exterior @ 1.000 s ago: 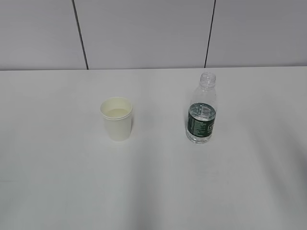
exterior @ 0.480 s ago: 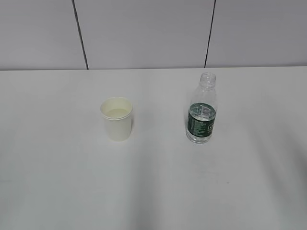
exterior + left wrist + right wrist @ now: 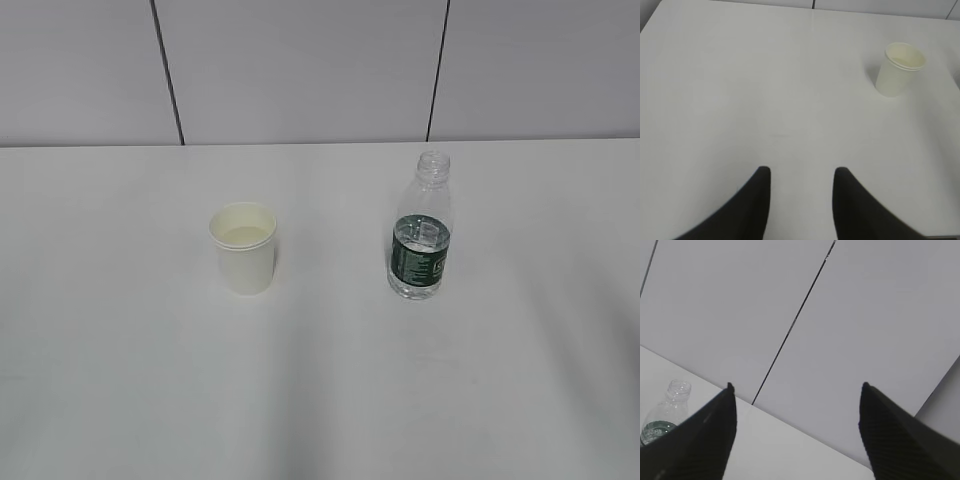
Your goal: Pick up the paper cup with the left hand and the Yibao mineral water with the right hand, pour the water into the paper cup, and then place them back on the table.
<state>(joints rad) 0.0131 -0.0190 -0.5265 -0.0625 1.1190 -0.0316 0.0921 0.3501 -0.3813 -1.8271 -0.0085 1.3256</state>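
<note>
The white paper cup [image 3: 243, 247] stands upright on the white table [image 3: 120, 350], left of centre, with some liquid showing inside. The capless Yibao bottle [image 3: 420, 228], clear with a dark green label, stands upright to its right. Neither arm shows in the exterior view. In the left wrist view my left gripper [image 3: 801, 172] is open and empty above bare table, with the cup [image 3: 899, 69] far off at the upper right. In the right wrist view my right gripper [image 3: 796, 386] is wide open and empty, and the bottle [image 3: 664, 414] shows at the lower left, partly behind the left finger.
A pale grey panelled wall [image 3: 300, 70] with dark seams rises behind the table's far edge. Bare white tabletop lies around and in front of the cup and the bottle.
</note>
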